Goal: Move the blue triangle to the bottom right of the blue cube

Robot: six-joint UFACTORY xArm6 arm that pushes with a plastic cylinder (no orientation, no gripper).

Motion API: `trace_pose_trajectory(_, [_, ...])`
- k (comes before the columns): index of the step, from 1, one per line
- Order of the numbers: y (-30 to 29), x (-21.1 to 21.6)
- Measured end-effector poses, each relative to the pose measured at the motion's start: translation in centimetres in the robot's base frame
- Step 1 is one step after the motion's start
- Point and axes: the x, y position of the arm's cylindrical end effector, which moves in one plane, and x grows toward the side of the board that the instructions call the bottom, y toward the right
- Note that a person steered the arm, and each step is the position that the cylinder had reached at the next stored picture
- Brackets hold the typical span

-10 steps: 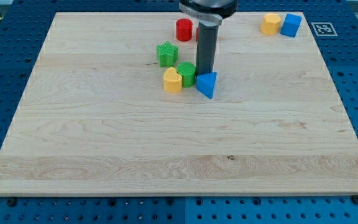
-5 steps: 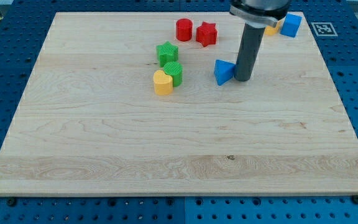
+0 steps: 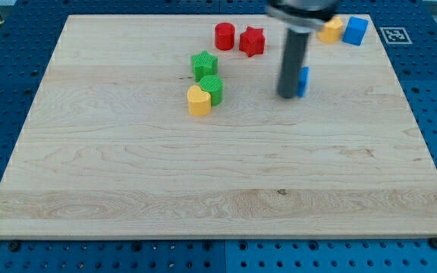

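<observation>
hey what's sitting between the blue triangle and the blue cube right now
Nothing: in the camera view only bare board lies between the blue triangle, tucked against my tip, and the blue cube.

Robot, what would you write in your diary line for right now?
my tip: touching blue triangle's left side | blue triangle: mostly hidden behind rod, below-left of blue cube | goal: not reached

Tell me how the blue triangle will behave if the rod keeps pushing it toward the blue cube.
The blue triangle looks small and rigid, so it probably slides rather than tips. My tip touches its left side, mostly hiding it; an off-centre push may spin it away. The wooden board looks smooth, so it likely glides easily toward the blue cube.
</observation>
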Motion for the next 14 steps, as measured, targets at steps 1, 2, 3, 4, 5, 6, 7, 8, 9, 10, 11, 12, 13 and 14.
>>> trace_pose_trajectory(1, [4.9,-0.6])
trace_pose_trajectory(2, [3.3,-0.9])
trace_pose_trajectory(3, [1.3,-1.4])
trace_pose_trajectory(4, [3.2,-3.9])
trace_pose_trajectory(5, [3.9,-4.2])
trace_pose_trajectory(6, [0.1,-3.2])
trace_pose_trajectory(7, [-1.0,-4.7])
trace_pose_trajectory(8, [2.6,-6.4])
trace_pose_trajectory(9, [7.9,-6.7])
trace_pose_trajectory(10, [10.4,-6.7])
trace_pose_trajectory(11, [10.1,-4.3])
trace_pose_trajectory(12, [10.0,-3.7])
trace_pose_trajectory(13, [10.0,-5.1])
trace_pose_trajectory(14, [10.0,-5.9])
